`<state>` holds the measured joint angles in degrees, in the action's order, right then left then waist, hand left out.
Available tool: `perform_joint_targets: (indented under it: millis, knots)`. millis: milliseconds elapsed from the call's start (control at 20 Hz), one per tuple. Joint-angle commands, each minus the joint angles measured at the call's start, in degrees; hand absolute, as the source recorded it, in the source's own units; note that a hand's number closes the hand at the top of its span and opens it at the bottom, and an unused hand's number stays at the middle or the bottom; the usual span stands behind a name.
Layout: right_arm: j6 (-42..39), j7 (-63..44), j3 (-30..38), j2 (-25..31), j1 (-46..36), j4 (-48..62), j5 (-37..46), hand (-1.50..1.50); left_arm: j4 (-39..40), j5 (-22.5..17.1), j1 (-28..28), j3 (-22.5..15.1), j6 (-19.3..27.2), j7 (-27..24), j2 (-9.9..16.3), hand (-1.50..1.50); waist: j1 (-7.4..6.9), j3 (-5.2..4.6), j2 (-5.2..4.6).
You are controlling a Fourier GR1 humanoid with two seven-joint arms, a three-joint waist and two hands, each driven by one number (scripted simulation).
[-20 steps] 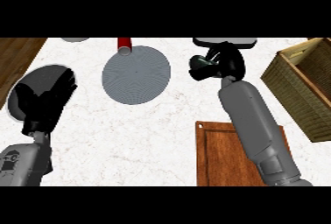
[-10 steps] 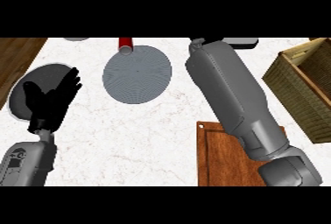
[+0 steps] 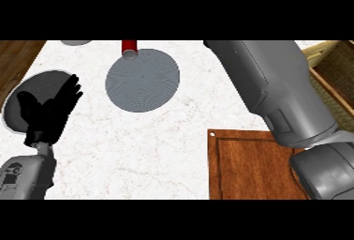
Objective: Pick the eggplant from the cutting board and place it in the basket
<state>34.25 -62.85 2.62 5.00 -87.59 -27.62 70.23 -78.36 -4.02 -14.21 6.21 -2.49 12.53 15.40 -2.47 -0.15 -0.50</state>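
We take the cutting board [image 3: 252, 164] as our landmark; it lies at the near right of the white marbled tabletop [image 3: 152, 140], a brown wooden slab with a small hole in its far-left corner. Over its right part we see our right forearm [image 3: 276, 89], a thick grey limb that crosses the board's right edge and runs up and away to the far side of the view. The right robot hand lies beyond the top of the view, so we cannot tell whether it is wide, narrow or holding anything. The eggplant shows nowhere on the visible part of the board, and we cannot tell where it is.

Well to the left of the board, our left forearm [image 3: 27, 173] comes up from the near edge. The left robot hand [image 3: 48, 115] stands above it, black, fingers straight and spread wide, holding nothing. It rests in front of a dark grey round plate [image 3: 34, 89] that lies left of the board, near the tabletop's left edge.

Farther off, up and to the left of the board, we see a grey pan [image 3: 142, 79], round and flat, with a red handle [image 3: 129, 46] pointing away from us. Beyond the board to the right, past the forearm, the wicker basket [image 3: 335, 79] sits at the far right, only its woven wall and wooden rim showing. At the far left, a small grey rounded thing [image 3: 75, 42] just shows at the top edge.
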Motion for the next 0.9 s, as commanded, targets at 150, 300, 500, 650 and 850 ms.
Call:
perform_joint_targets:
  millis: [150,300,500,650,850]
  knots:
    - [2.1,-8.7,2.5,4.6,-5.9,6.3,4.6,1.5,0.6,-1.0,-0.7,1.6,-1.3,-0.5,1.4,0.0,0.1,0.02,-0.31]
    - [2.5,-7.1,3.5,8.4,-5.3,8.2,5.6,1.5,1.6,-0.1,-2.3,1.1,0.5,0.0,-0.1,0.0,0.56,0.04,-0.5]
    - [-1.3,-7.3,4.2,13.7,-5.4,12.2,7.3,1.5,0.6,0.4,-1.0,0.6,0.5,0.5,0.0,0.0,0.42,0.05,-0.47]
    - [-3.5,-9.3,3.4,15.9,-6.5,12.2,9.4,1.5,0.4,1.1,1.8,0.2,1.0,-3.1,-1.4,0.0,1.15,0.04,0.07]
    - [-1.3,-6.6,5.5,17.7,-2.8,11.6,8.0,1.5,2.6,0.0,0.2,2.5,-0.4,-2.7,1.0,0.0,1.82,0.1,0.17]
